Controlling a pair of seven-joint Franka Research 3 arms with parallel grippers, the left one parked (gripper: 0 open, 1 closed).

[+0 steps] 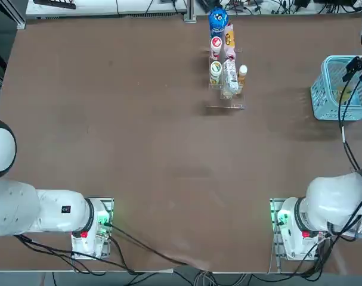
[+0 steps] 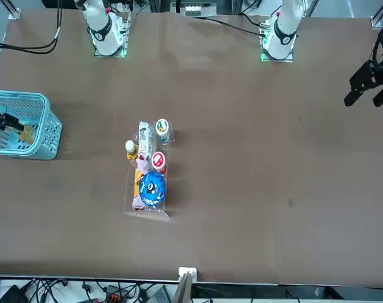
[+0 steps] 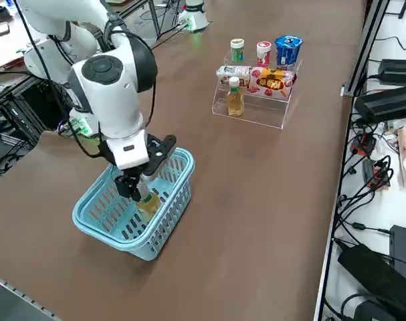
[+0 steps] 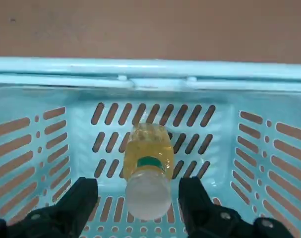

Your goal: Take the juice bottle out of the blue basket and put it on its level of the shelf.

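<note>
**Pincer straddles the bottle's cap, jaws wide**

Taking the blue basket (image 4: 150, 74) as the landmark and reading the wrist view from left to right: one black finger (image 4: 78, 201), then the juice bottle (image 4: 148, 166), then the other finger. The right pincer (image 4: 139, 201) is spread wide and holds nothing. The white cap sits in the gap between the fingers, with space on either side — neither finger looks to be touching it.

The bottle stands inside the basket, on its slotted floor. Its long axis runs up and down, cap nearest the fingers and amber body pointing toward the basket's floor, so the fingers stand on either side of that axis. That looks like the right alignment for a squeeze on the neck or cap.

From the right side view, the pincer (image 3: 137, 187) hangs down inside the basket (image 3: 99, 231), close over the bottle (image 3: 148, 202). The shelf (image 3: 256, 110) stands well apart from the basket on the worktop (image 3: 256, 214) — a near-identical amber bottle (image 3: 235, 97) already sits on its lowest step.

My judgement: the next move is a small further descent, then closing.
</note>
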